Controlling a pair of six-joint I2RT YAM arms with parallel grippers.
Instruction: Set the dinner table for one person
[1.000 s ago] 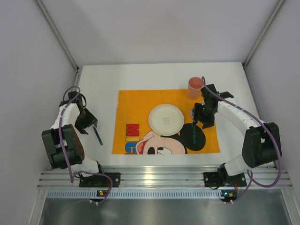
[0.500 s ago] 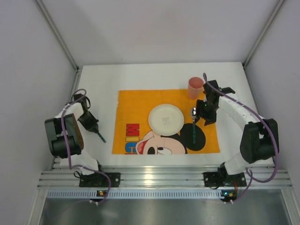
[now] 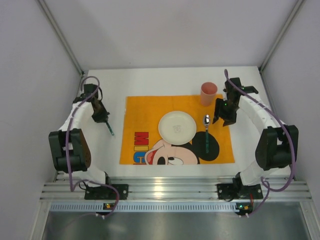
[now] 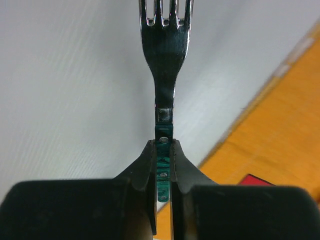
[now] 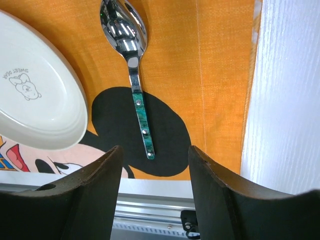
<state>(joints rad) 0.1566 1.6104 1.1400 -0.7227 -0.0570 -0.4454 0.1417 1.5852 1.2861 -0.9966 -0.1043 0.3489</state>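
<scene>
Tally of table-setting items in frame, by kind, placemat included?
placemat: 1
plate: 1
cup: 1
spoon: 1
fork: 1
Total: 5

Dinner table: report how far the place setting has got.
Done: the plate sits centred on the placemat, the spoon lies to its right, the cup stands at the placemat's far right corner. In hand: the left jaws are shut on the fork by its green handle, over the dinner table left of the placemat. Left: laying the fork by the plate; the right jaws are open and empty.
</scene>
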